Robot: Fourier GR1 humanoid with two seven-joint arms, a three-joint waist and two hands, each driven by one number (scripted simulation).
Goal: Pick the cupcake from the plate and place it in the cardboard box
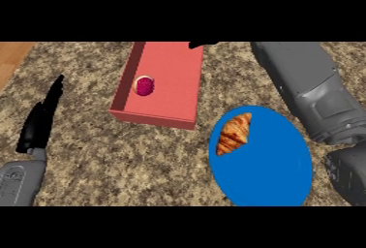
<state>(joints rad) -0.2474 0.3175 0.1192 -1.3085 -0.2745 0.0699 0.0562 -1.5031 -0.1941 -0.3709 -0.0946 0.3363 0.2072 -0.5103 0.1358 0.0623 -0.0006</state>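
A: Where is the cupcake sitting?

B: It is lying inside the red box, near the wall facing the left hand, touching no hand.

A: And the blue plate?

B: It is lying just beside the box's near corner, carrying only a croissant at the edge facing the box.

A: What are the hands doing?

B: The left hand is resting well apart from the box, fingers straight and holding nothing. The right forearm is stretching past the box's far end; only a dark tip of the right hand is showing there, so I cannot tell its fingers.
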